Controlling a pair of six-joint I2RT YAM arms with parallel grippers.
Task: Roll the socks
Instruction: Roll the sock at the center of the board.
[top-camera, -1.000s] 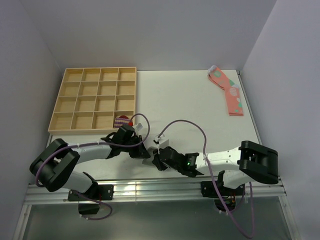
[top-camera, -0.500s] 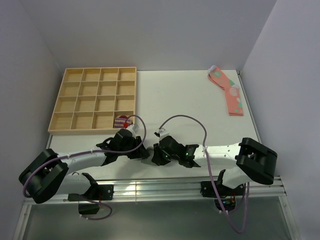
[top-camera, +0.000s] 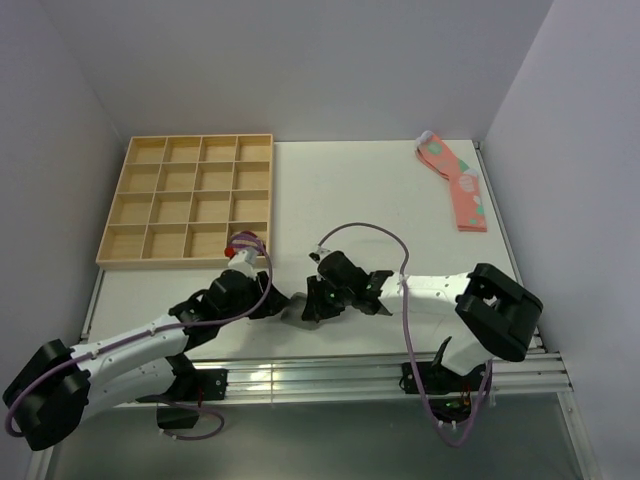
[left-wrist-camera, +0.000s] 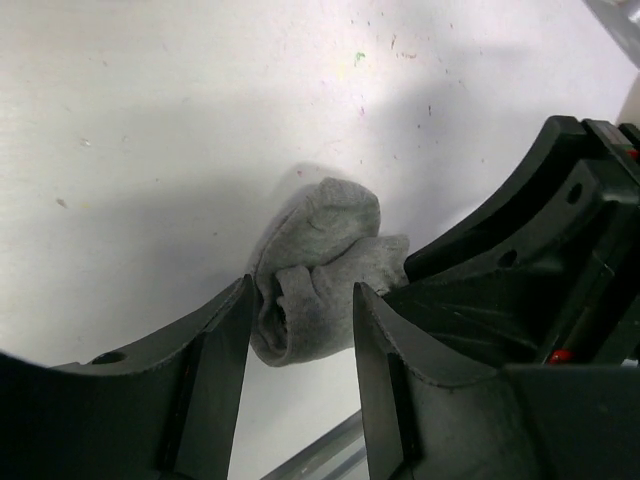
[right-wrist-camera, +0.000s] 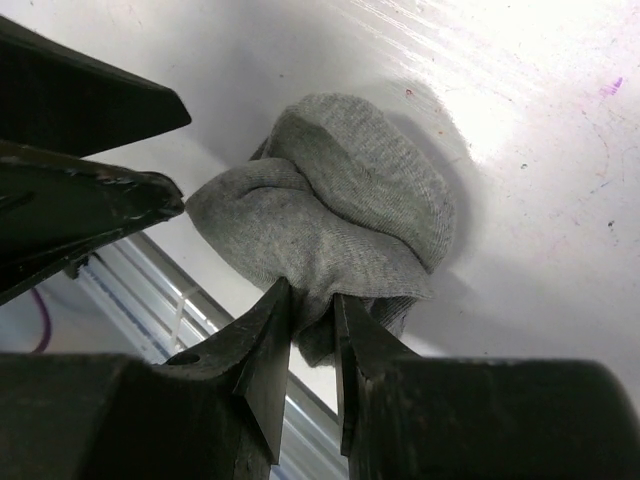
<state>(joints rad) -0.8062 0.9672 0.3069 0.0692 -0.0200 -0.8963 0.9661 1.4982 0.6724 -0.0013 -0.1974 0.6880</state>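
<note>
The socks (right-wrist-camera: 340, 215) are a grey knitted bundle, bunched into a loose roll on the white table near its front edge. My right gripper (right-wrist-camera: 312, 305) is shut on a fold at the bundle's lower side. In the left wrist view the socks (left-wrist-camera: 320, 265) lie at the mouth of my left gripper (left-wrist-camera: 300, 305), which is open; the bundle's end touches one finger (left-wrist-camera: 215, 370) and stands clear of the other. From above, both grippers meet over the socks (top-camera: 294, 317), the left gripper (top-camera: 280, 305) on the left and the right gripper (top-camera: 312, 305) on the right.
A wooden compartment tray (top-camera: 190, 200) sits at the back left, with a small purple-striped sock bundle (top-camera: 245, 240) by its near right corner. Pink spotted socks (top-camera: 460, 185) lie at the back right. A metal rail (top-camera: 300, 375) runs along the table's front edge.
My left gripper has gone from shut to open, letting go of the socks. The left gripper has shifted a little away from the front edge; the right one keeps its grip.
</note>
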